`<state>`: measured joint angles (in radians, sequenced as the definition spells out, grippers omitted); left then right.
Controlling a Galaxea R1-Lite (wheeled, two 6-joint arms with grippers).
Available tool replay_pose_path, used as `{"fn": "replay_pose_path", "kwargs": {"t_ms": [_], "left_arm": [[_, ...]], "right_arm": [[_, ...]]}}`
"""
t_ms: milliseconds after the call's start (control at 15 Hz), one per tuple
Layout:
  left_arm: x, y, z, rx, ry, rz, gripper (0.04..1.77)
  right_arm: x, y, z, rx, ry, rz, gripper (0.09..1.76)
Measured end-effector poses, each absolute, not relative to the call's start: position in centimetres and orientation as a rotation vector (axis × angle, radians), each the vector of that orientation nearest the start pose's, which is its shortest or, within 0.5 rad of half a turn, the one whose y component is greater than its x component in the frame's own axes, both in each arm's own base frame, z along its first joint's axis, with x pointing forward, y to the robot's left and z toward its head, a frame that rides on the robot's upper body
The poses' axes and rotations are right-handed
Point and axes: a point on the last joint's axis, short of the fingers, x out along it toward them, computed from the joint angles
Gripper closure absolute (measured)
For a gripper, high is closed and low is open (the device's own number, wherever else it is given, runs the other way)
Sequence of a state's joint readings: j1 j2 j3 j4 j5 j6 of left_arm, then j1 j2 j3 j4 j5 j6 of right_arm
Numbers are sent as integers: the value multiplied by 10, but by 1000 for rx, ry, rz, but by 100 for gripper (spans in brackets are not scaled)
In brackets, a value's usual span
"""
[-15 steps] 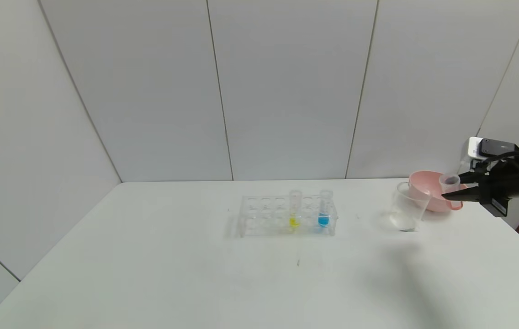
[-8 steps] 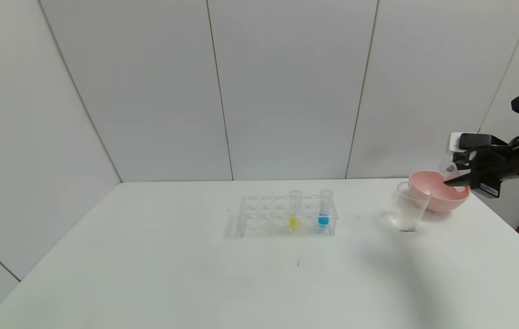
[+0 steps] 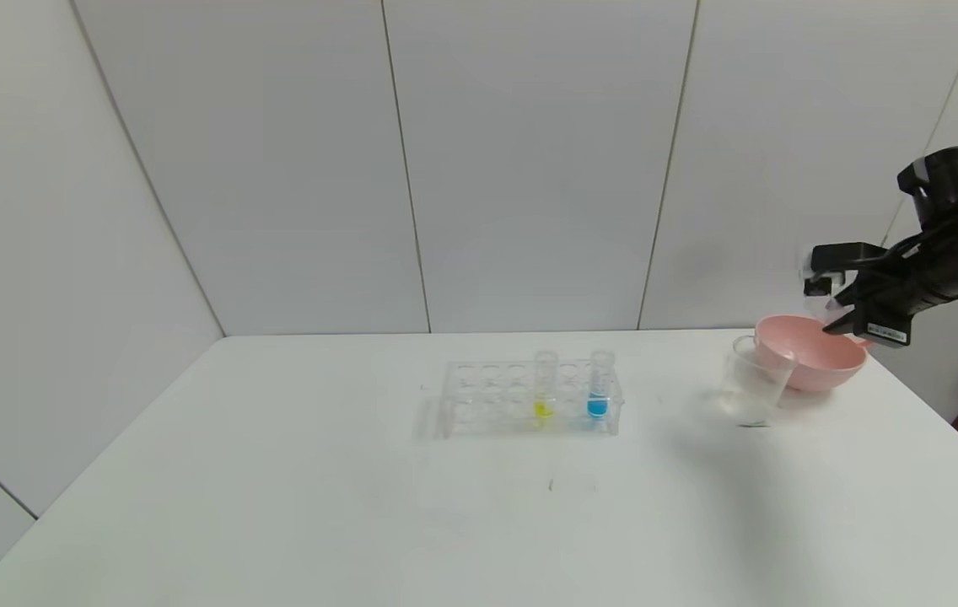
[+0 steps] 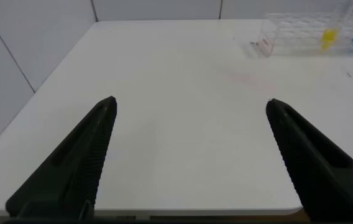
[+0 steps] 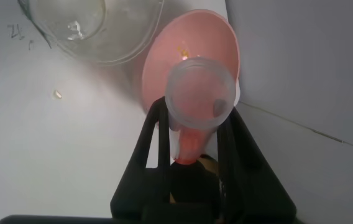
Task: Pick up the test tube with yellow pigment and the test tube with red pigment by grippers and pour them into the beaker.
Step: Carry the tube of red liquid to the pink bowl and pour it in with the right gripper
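The right gripper, clamped on the red tube, has moved sideways above the pink bowl beside the beaker; the yellow tube waits in the rack. The left gripper idles open over the bench.

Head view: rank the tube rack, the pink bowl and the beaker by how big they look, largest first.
1. Tube rack, clearly the widest.
2. Pink bowl.
3. Beaker, narrower than the bowl, though it stands about as tall.

Bowl and beaker sit side by side at similar depth, so nearness hardly skews that pair.
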<state>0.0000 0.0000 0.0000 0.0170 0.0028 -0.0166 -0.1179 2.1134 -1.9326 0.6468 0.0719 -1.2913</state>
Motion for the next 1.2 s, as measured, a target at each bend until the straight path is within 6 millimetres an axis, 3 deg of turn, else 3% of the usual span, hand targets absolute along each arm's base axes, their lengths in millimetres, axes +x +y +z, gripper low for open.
{"fn": "replay_pose_path", "kwargs": {"t_ms": [400, 1200], "left_arm": [[-23, 0, 74, -16, 17, 2, 9], [-23, 0, 74, -17, 17, 3, 9]], "right_arm": [[426, -30, 207, -1212, 758, 519, 135], [421, -15, 201, -1291, 870, 540, 135]]}}
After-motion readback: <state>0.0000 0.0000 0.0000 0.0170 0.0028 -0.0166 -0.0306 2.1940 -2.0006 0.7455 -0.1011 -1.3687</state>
